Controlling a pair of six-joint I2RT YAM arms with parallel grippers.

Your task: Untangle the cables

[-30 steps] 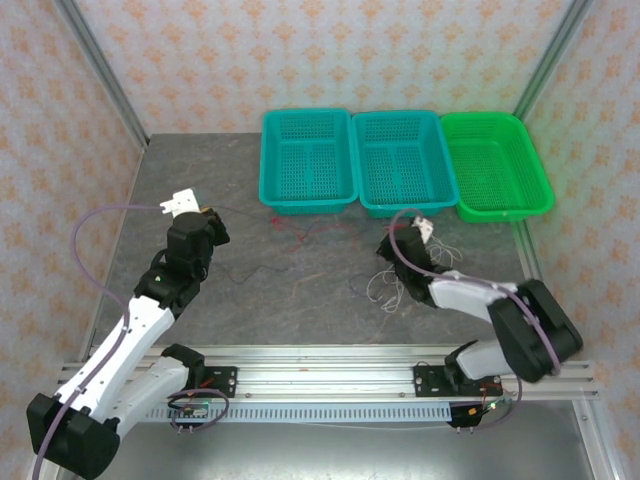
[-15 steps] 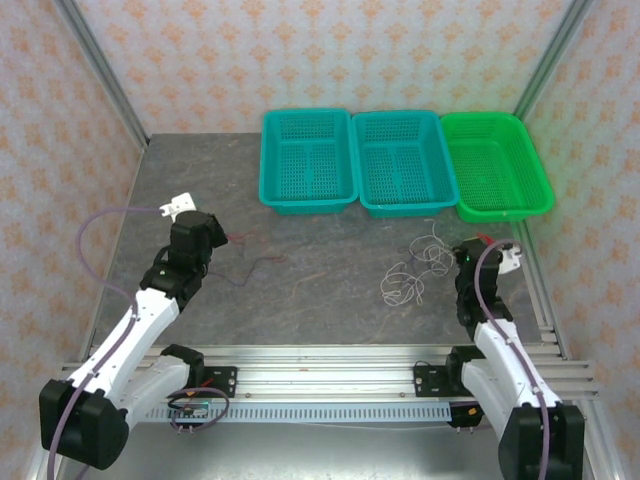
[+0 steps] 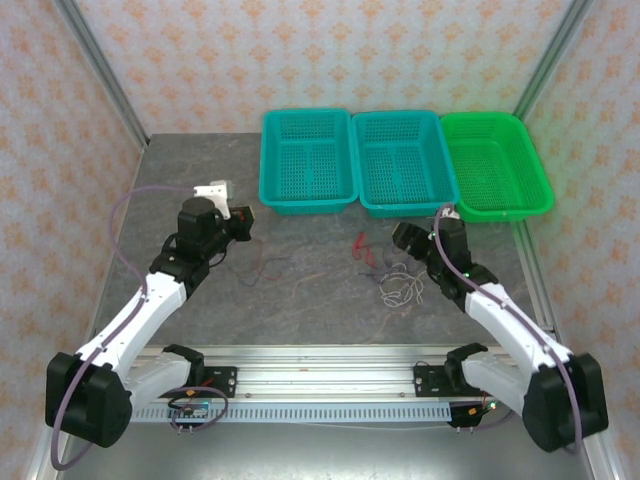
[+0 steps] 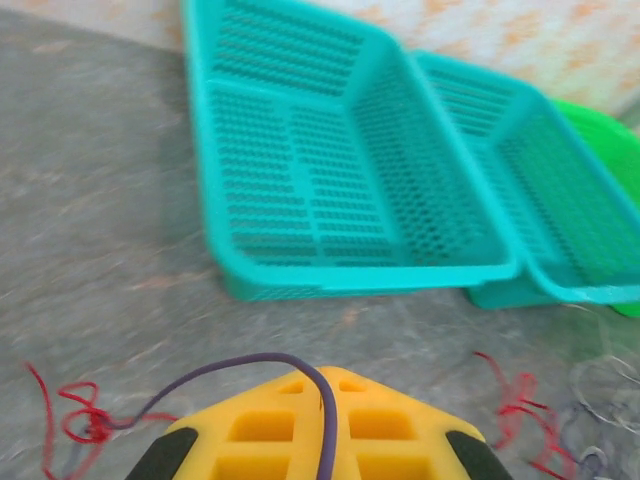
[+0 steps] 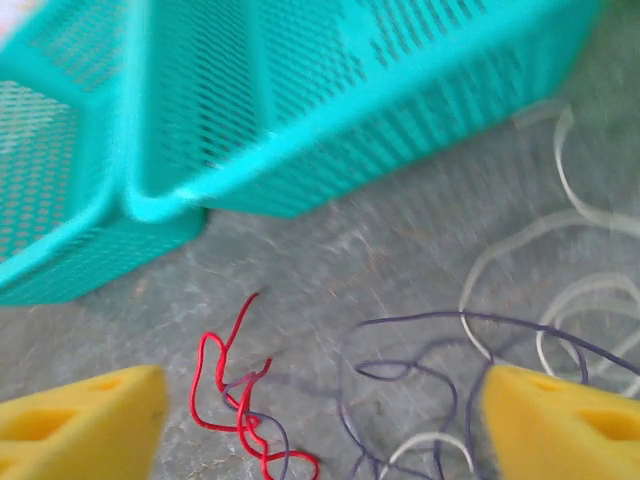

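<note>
While the left gripper was clamped tight on the black cable, its yellow fingers pressed together with the dark strand running out of the seam between them and arching off to the left, the right gripper hung with its jaws spread wide and nothing between them; both were well above the grey table, in front of a row of three baskets. Seen from above, the left gripper sat just left of the front corner of the left teal basket; the right gripper sat below the join of the middle teal basket and the green basket.

All the cables lay on the table between the two arms, none in a basket; the red cable was bunched near the middle of the table, just left of the right gripper; the white cable lay in a loose nest of loops nearer the arms' bases, just beside that gripper. From the right wrist, a dark strand crossed the lower end of the red cable and ran on under the white loops; from the left wrist, red strands lay on the table to either side of the closed fingers, blurred at the edges.
</note>
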